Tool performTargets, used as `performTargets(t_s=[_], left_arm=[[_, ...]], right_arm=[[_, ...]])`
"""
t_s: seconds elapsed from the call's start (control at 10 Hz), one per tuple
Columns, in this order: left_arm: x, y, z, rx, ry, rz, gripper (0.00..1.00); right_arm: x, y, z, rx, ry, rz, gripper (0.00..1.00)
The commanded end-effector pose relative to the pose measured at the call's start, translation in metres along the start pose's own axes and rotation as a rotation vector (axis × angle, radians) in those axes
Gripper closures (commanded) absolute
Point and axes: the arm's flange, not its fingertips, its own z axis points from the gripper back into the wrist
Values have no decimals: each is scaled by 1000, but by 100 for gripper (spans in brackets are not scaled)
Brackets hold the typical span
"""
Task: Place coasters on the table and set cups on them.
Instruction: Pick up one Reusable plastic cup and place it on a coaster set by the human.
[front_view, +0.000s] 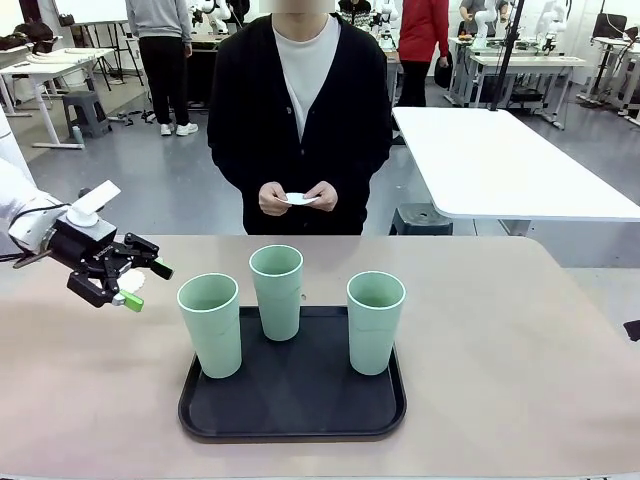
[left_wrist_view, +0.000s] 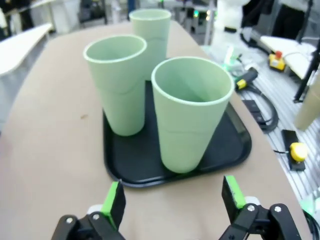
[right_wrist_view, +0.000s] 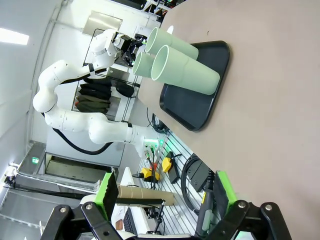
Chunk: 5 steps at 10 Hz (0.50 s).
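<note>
Stretching across the front view is the wide tan surface (front_view: 520, 340), with a black tray (front_view: 300, 405) in its middle. Three green cups (front_view: 276, 292) stand upright on the tray, two in front and one behind, between them. A person stands at the far side. Both hands (front_view: 272, 198) hold the thin white coasters (front_view: 300, 199) up at the belly, well away from the surface. I cannot tell how many there are. The left fingers (front_view: 133, 300) hang wide apart near the left cup, holding nothing. The left wrist view looks at the cups from close by. The right wrist view shows the right fingers (right_wrist_view: 222, 192), also wide and empty. There the tray and cups lie sideways far ahead, with the left arm (right_wrist_view: 65, 100) past them.
</note>
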Motion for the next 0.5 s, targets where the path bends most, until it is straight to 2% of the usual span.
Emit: performTargets(t_s=[0.0,0.1,0.4], left_arm=[[-5,1,10,5,27,-38,0],[0,0,0,0,0,0,0],[0,0,0,0,0,0,0]], right_arm=[[1,0,1,3,-5,14,0],[1,0,1,3,-5,14,0],[1,0,1,3,-5,14,0]])
